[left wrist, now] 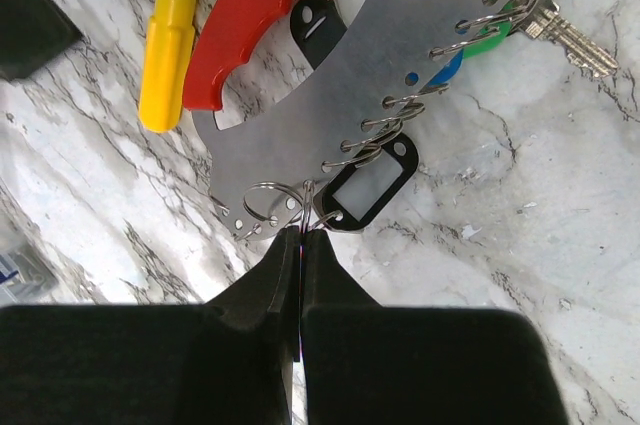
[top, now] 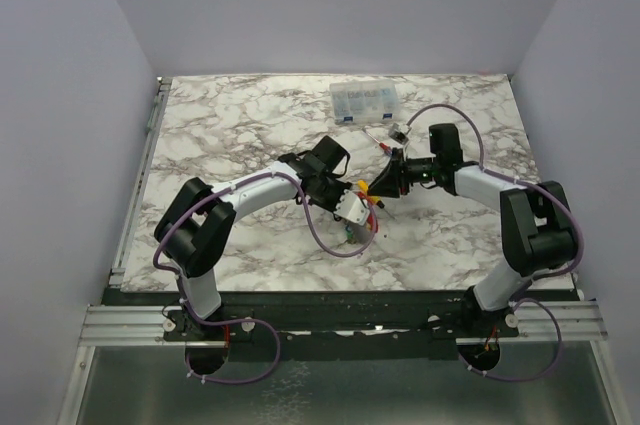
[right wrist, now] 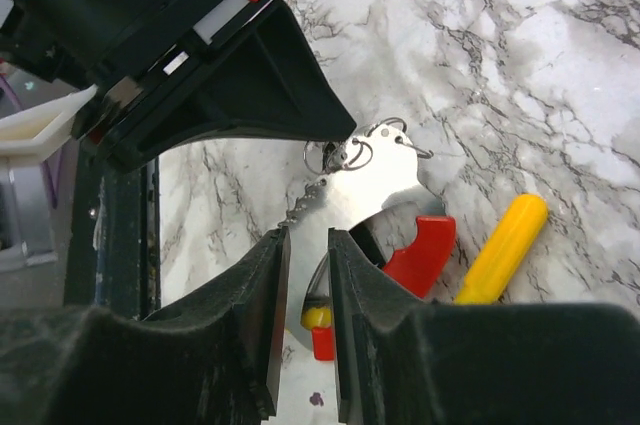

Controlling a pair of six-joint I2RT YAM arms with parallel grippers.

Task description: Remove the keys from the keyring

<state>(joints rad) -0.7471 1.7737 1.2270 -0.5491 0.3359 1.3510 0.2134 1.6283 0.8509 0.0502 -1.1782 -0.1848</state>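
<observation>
Keys, four by colour (one green, one blue, two black), are hanging on the one keyring, lying mid-table. The left gripper is pinching a small wire ring at its edge, jaws fully together. The right gripper is above the keyring, jaws narrowly apart, holding nothing. One yellow screwdriver is lying beside it; one parts box is sitting farthest.
</observation>
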